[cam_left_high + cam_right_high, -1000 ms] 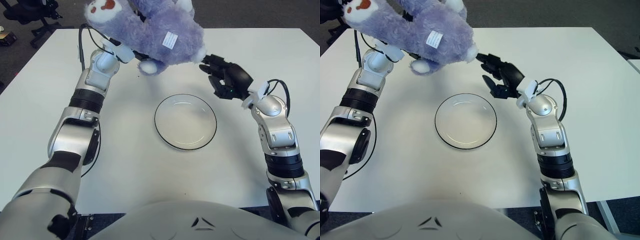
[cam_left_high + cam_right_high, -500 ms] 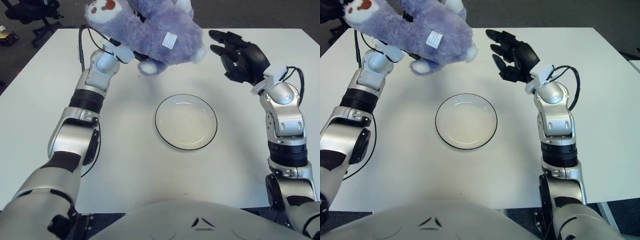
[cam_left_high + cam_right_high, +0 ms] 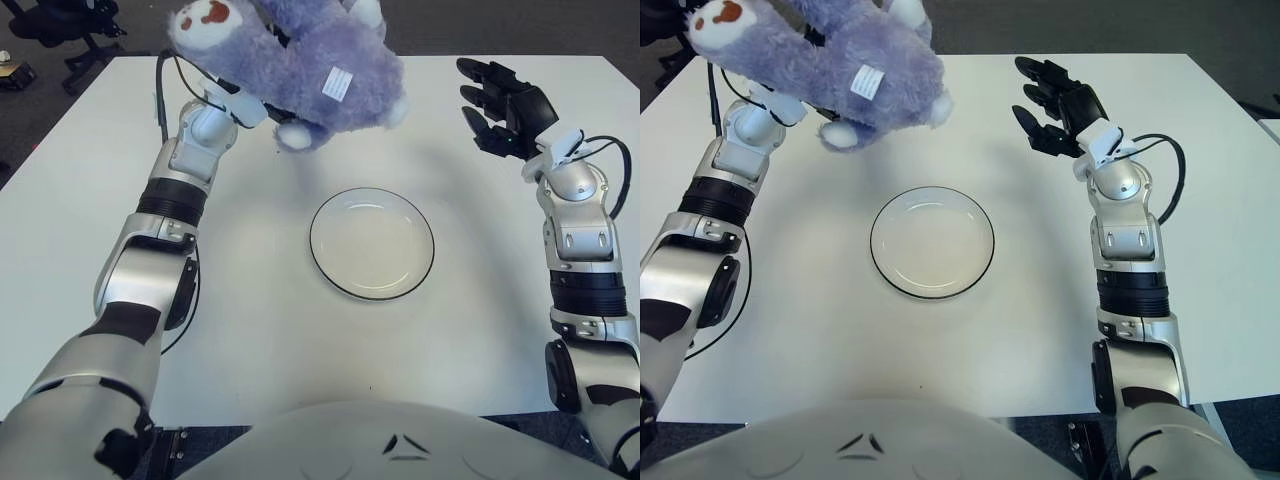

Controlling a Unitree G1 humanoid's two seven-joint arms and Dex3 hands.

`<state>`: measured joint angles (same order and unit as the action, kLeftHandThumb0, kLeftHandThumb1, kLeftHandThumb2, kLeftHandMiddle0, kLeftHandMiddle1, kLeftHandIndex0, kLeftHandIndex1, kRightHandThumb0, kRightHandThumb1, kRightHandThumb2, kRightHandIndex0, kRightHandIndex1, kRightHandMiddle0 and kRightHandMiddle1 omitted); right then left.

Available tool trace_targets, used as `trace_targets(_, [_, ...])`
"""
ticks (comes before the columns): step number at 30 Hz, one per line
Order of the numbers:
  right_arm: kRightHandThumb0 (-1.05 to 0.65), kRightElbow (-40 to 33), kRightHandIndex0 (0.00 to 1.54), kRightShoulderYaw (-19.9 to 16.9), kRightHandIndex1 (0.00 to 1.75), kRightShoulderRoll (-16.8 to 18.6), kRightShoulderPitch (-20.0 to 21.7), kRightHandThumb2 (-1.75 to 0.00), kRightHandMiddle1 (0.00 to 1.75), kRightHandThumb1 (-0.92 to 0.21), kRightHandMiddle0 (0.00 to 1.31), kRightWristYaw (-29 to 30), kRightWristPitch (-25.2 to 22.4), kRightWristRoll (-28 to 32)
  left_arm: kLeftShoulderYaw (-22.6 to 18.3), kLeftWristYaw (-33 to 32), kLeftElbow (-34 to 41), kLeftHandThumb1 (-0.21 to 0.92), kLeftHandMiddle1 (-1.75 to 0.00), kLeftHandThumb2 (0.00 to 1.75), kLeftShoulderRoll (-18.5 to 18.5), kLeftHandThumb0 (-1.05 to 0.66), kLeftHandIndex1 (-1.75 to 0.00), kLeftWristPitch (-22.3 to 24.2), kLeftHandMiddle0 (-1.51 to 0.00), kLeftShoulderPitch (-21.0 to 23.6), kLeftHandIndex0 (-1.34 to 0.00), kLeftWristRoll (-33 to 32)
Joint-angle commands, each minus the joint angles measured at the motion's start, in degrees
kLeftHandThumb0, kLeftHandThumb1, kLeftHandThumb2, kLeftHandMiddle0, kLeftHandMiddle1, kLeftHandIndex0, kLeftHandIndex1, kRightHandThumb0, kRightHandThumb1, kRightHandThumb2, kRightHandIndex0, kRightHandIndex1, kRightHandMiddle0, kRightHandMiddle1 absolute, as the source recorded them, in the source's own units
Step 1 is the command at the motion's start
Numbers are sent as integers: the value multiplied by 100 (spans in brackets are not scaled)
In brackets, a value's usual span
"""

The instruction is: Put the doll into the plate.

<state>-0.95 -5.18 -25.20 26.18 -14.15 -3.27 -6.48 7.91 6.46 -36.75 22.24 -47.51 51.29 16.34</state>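
Left hand (image 3: 262,100) grips doll (image 3: 300,55) aloft, far-left of plate (image 3: 371,243). Right hand (image 3: 505,105) splayed, empty. Doll looks soft, light, floppy; grab torso w/ firm pinch.

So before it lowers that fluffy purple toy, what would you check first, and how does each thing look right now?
1. Doll held off the table: ok, it hangs from the left arm's end.
2. Left hand's grasp on it: cannot tell, the fur hides the hand.
3. Plate holds nothing: ok.
4. Doll above the plate: not ok, it shows beyond the far rim, toward the robot's left.
5. Right hand out of the way: ok, open, to the right of the doll and plate.
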Motion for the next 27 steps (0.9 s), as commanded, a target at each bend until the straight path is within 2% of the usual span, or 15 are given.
trace_targets(1, [-54, 164, 43, -1, 1, -119, 124, -51, 11, -92, 36, 116, 105, -159, -29, 175, -49, 23, -167, 140, 20, 0, -175, -66, -70, 45, -46, -158])
trace_targets(5, [-56, 603, 43, -32, 1, -227, 249, -53, 11, -92, 35, 256, 239, -311, 14, 733, -18, 23, -168, 141, -79, 0, -175, 86, -70, -41, -46, -672])
trace_targets(12, [-57, 806, 44, -19, 1, -189, 359, -53, 12, -92, 35, 493, 282, -421, 1, 1307, 176, 23, -168, 141, -181, 0, -175, 423, -70, -172, -46, -1098])
trace_targets(17, [-56, 840, 44, -2, 1, -187, 381, -52, 12, -92, 36, 589, 271, -476, -39, 1446, 255, 23, -168, 141, -216, 0, -175, 522, -70, -212, -46, -1153])
trace_targets(21, [-57, 1063, 45, 27, 1, -241, 568, -53, 12, -92, 36, 863, 95, -749, 22, 1625, 179, 23, -168, 141, -319, 0, -175, 489, -70, -290, -46, -1216])
trace_targets(27, [-58, 1262, 47, 24, 2, -277, 715, -53, 13, -92, 36, 908, 70, -818, 27, 1821, 181, 23, -168, 141, -419, 0, -175, 516, -70, -335, -46, -1280])
